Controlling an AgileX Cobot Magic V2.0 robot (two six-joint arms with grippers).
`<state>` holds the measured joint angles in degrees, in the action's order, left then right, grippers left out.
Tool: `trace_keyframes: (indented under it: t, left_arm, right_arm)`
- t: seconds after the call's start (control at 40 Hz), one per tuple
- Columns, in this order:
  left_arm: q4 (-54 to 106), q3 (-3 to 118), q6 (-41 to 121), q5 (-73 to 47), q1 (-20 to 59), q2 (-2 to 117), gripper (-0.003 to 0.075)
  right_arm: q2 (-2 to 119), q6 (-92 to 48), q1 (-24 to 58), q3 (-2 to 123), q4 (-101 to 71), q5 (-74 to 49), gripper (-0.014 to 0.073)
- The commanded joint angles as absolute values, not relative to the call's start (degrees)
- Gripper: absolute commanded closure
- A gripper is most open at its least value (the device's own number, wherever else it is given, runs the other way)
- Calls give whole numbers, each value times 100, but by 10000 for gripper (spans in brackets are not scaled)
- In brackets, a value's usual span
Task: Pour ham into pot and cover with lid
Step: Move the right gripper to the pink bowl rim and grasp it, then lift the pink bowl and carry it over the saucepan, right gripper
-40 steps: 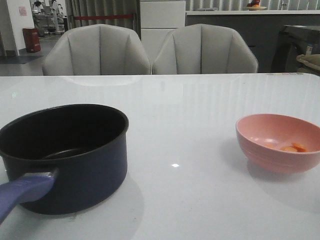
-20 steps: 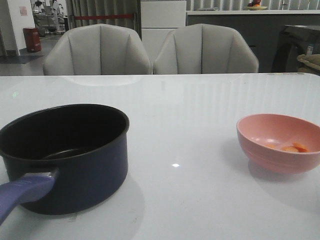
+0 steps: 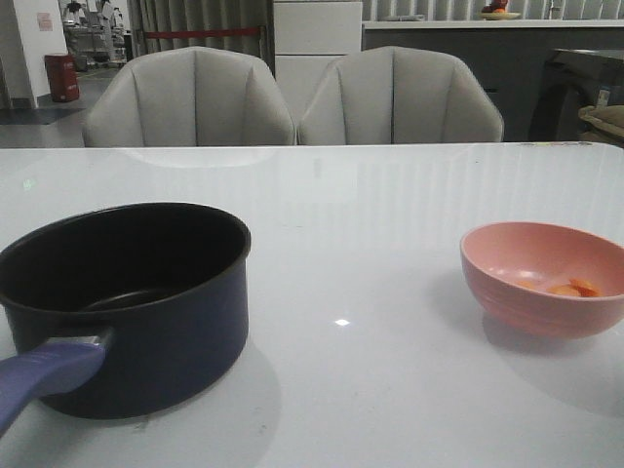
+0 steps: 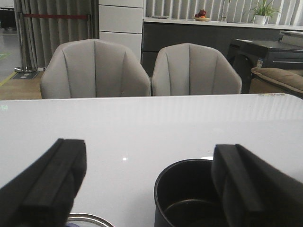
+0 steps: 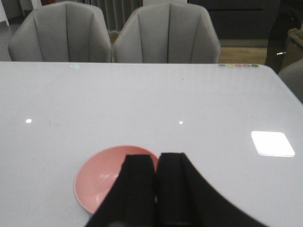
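The pot (image 3: 146, 322), dark navy with a purple-blue handle (image 3: 39, 375), stands at the near left of the white table. The pink bowl (image 3: 541, 292) at the right holds a few orange-pink ham chunks (image 3: 573, 289). No gripper shows in the front view. In the left wrist view my left gripper (image 4: 147, 156) is open and empty; the pot (image 4: 184, 198) lies beyond it, partly behind one finger, and the lid's steel rim (image 4: 87, 220) peeks in at the frame's edge. My right gripper (image 5: 157, 158) is shut, short of the pink bowl (image 5: 102, 177), hiding the ham.
Two grey chairs (image 3: 190, 97) stand behind the table's far edge (image 3: 312, 146). A bright light patch (image 5: 272, 143) reflects on the table to the right of the bowl. Bare tabletop lies between pot and bowl.
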<state>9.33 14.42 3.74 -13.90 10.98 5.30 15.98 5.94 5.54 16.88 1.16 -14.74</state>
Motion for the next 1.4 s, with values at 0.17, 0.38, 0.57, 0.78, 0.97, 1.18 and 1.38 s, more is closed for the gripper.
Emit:
trace_keyframes:
  t: [0.17, 0.38, 0.57, 0.78, 0.97, 1.18, 1.38]
  left_arm:
    - [974, 1596, 380, -890, 1139, 587, 127]
    - [974, 1596, 380, -890, 1139, 587, 127]
    - [974, 1596, 380, -890, 1139, 587, 127]
    - [974, 1596, 380, -912, 1139, 587, 127]
    - [974, 1596, 380, -912, 1139, 587, 127]
    - [974, 1596, 380, -912, 1139, 587, 127]
    - [974, 1596, 380, -912, 1139, 587, 127]
  right_arm:
    - [2767, 607, 516, 2124, 94, -1148, 425]
    - [4444, 737, 516, 3211, -225, -2701, 236]
    - [6019, 841, 486, 4007, -230, -2932, 167]
    - [7472, 945, -39, 4732, -362, -2954, 167]
    - [8533, 528, -117, 5418, -700, -3399, 167]
    - [9105, 0, -123, 5785, -1195, -3350, 167]
    - [9788, -73, -123, 6053, -1195, -3466, 214]
